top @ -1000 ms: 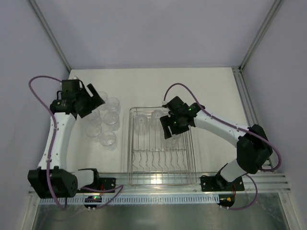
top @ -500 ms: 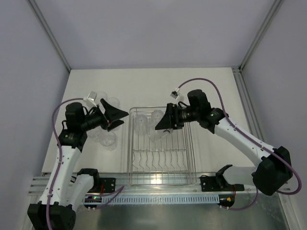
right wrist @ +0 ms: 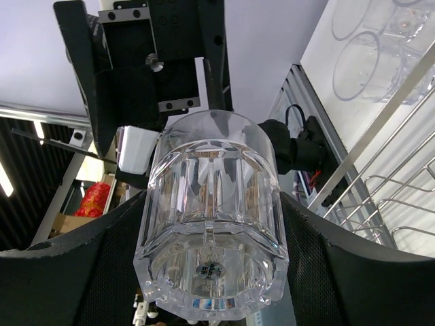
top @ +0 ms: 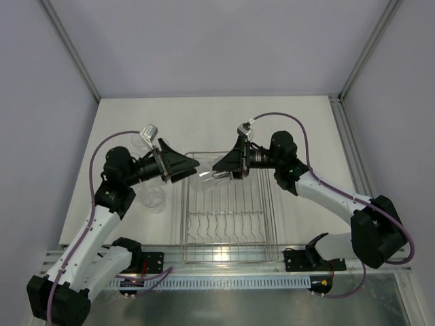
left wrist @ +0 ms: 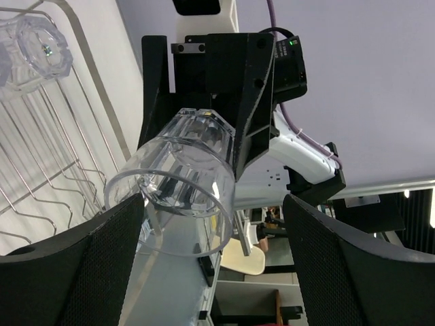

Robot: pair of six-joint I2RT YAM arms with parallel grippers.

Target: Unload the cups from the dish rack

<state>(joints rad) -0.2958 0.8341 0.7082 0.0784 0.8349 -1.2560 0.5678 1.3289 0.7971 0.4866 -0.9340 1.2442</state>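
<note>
Above the far end of the dish rack [top: 230, 234] my right gripper [top: 219, 170] is shut on a clear cup [top: 208, 178], held on its side with the mouth toward the left arm. The right wrist view shows that cup [right wrist: 213, 224] base-first between the two black fingers [right wrist: 75, 272]. My left gripper [top: 194, 166] faces it, open, with the cup's [left wrist: 178, 182] rim just in front of its left finger [left wrist: 75, 265] and not gripped. Another cup [left wrist: 35, 49] stays in the rack [left wrist: 64, 146].
A cup [top: 153, 197] stands on the table left of the rack, partly under my left arm. More of these cups [right wrist: 367, 61] show in the right wrist view beyond the rack's rim [right wrist: 391, 112]. Curved prongs [top: 228, 224] cross the rack's near half.
Both arms rose and swung toward each other over the rack. The right one lifted a cup out of the rack and turned it sideways; the left one left the table cups and now faces it.
</note>
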